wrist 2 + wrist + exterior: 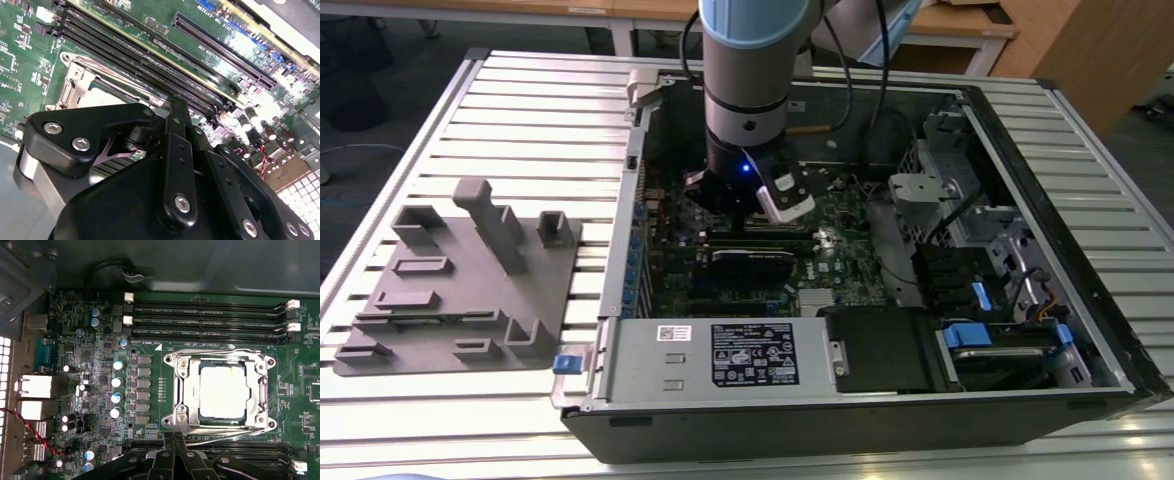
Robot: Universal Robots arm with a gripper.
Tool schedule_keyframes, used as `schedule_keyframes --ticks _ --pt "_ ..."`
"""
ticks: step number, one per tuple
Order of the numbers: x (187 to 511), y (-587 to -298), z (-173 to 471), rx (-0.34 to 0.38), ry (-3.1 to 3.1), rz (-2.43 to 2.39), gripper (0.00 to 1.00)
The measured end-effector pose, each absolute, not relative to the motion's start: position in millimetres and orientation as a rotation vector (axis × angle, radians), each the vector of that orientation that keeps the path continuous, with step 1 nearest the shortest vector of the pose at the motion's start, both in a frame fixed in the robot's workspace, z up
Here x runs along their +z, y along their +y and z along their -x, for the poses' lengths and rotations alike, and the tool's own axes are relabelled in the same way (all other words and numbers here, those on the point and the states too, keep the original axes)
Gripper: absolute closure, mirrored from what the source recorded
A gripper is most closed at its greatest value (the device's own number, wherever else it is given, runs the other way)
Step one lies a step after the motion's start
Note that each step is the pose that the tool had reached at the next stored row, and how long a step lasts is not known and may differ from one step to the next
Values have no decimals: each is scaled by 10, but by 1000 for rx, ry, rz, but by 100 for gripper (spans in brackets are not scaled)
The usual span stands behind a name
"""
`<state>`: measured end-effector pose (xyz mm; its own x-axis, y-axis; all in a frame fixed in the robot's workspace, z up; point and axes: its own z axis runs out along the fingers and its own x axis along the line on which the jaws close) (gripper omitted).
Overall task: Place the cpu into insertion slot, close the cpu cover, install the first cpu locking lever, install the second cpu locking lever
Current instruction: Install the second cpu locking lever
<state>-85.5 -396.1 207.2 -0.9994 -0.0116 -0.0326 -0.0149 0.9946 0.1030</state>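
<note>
1. My gripper (172,442) hangs low inside the open computer case (1067,330), just over the green motherboard (100,405). In both wrist views its black fingers (179,120) meet at a single tip with no gap between them, so I judge them pressed together and carrying nothing.

2. In the first wrist view that tip sits at the edge of the insertion slot (172,390), touching or almost touching one of the thin wire locking levers (220,429) that run along the slot's sides; I cannot tell which.

3. The cpu (223,390), a pale square chip, lies flat in the slot. The cpu cover (187,371), a silver frame, lies down around it, so chip and cover look already placed.

4. Only the far lever appears to lie flat beside the frame, the near one still angles away from it; whether the far one is hooked in is too fine for me to see.

5. Handling, as I judge it: the levers are stiff, springy, slick wire, best pushed near their bent free ends. The chip is light, rigid and fragile; I would keep pressure off it.

6. Past the slot run long black memory slots (210,320). In the exterior view, a grey parts tray (454,290) sits on the table to the exterior view's left.
</note>
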Motion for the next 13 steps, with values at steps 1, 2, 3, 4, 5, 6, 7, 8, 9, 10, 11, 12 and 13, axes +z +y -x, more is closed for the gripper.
schedule_keyframes --ticks 1,2,3,4,5,6,7,8,9,10,11,12,13 --pt "2072 -3967 855 161 3105 21 89" --pt "2072 -3969 855 161 3105 20 89" --pt "2071 -3969 855 161 3105 20 89" --pt "2069 -3968 854 161 3105 21 89" --pt "2067 -3966 854 161 3105 21 89" --pt "2065 -3961 854 161 3105 21 89" --pt "2063 -3956 854 161 3105 21 89" --pt "2061 -3951 854 161 3105 21 89" --pt "2058 -3945 854 161 3105 21 89" --pt "2056 -3939 854 161 3105 21 89" --pt "2052 -3933 854 161 3105 21 89" --pt "2047 -3929 854 161 3105 21 89" --pt "1965 -3870 855 160 3106 21 89"
